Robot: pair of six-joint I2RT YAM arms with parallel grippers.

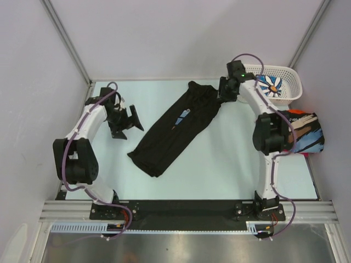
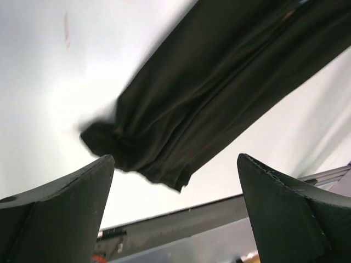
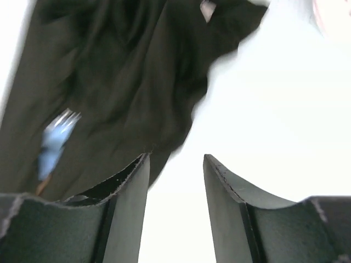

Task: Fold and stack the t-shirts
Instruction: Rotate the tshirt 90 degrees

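Seeing a black t-shirt [image 1: 175, 129] bunched diagonally, with left gripper [image 2: 174, 158] gaping wide nearby and right gripper [image 3: 175, 156] parted, maybe grazing its far end

My top external view sits high above and behind both arm bases and looks steeply down, so from well back I get the whole table [image 1: 230, 181], with the left arm on the left. The left wrist camera rides low and close. It looks out between the spread fingers of the left gripper [image 2: 175, 159] at the near end of the black t-shirt [image 2: 219, 93] — the picture is blurred. The right wrist camera is even closer, looking past the parted fingers of the right gripper [image 3: 176, 156] at the shirt's far end. All three views share that one long shirt and the pale tabletop under it.
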